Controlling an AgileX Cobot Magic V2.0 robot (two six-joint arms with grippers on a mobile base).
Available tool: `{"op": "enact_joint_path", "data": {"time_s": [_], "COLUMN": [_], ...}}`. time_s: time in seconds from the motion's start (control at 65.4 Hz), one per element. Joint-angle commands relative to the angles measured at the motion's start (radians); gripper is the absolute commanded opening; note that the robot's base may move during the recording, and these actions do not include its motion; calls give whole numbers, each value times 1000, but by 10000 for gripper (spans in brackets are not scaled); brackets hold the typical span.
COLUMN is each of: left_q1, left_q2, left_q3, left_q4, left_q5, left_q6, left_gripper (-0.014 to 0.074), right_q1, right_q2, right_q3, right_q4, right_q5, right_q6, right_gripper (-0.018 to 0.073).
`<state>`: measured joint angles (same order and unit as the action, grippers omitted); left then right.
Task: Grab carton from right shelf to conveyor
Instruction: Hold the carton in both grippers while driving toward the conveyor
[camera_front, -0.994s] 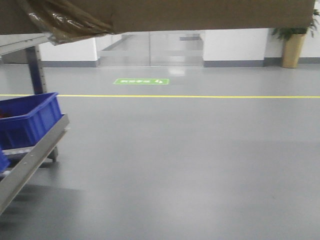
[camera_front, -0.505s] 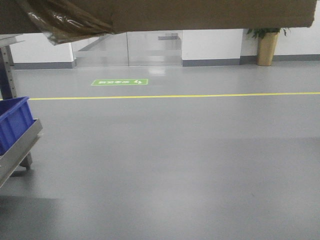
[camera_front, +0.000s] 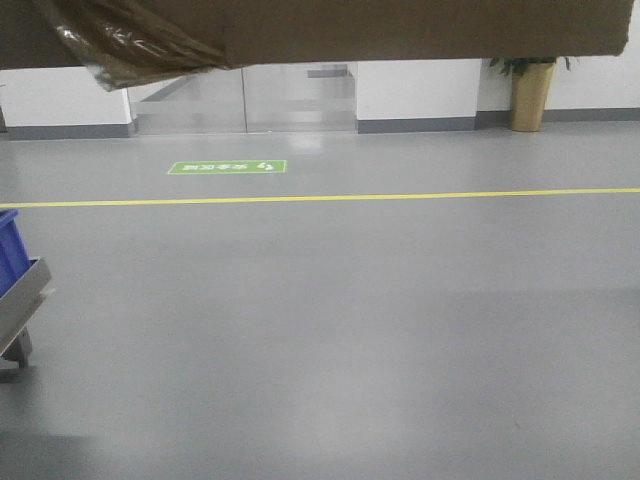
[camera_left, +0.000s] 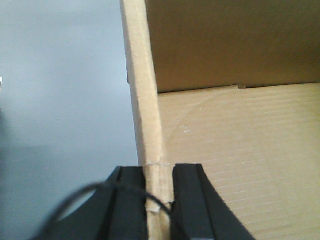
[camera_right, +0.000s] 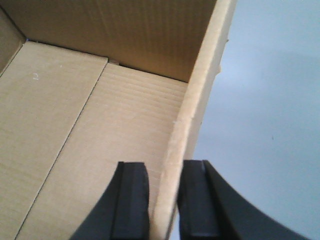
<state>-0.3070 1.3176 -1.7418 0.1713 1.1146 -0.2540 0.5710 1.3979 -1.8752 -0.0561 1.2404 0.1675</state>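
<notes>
Cardboard carton (camera_front: 400, 30) hangs high over the floor (camera_front: 350, 320), left hand (camera_left: 159, 180) clamped on its left wall and right hand (camera_right: 164, 175) clamped on its right wall, a two-sided pinch that looks meant to keep it level in transit.

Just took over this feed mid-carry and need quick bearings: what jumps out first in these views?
The open cardboard carton dominates: it spans the top of the front view, with crumpled brown tape hanging near its left end. In the wrist views, the left tool and right tool each pinch an opposite side wall. Ahead is grey floor crossed by a yellow line, with a green floor sign beyond it.
</notes>
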Motion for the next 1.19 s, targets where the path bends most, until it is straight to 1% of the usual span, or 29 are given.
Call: {"op": "enact_joint_path", "data": {"time_s": [0.0, 0.688, 0.948, 1.178], "left_q1": [-7, -7, -7, -7], "left_q2": [-10, -10, -10, -10], "left_q3": [-6, -6, -6, -6], "left_q4": [-2, -2, -2, -2], "left_q5": [-66, -66, -66, -68], "left_q6": [18, 18, 18, 18], "left_gripper": [-16, -16, -16, -16], "right_q1": [1, 1, 1, 1], "right_q2": [-14, -14, -14, -14], "right_q3": [-5, -5, -5, -5], "right_q4": [40, 40, 40, 40], "right_q5": [-27, -35, -114, -127], "right_q6": [-19, -19, -19, -19], "right_gripper": [-67, -67, -67, -67]}}
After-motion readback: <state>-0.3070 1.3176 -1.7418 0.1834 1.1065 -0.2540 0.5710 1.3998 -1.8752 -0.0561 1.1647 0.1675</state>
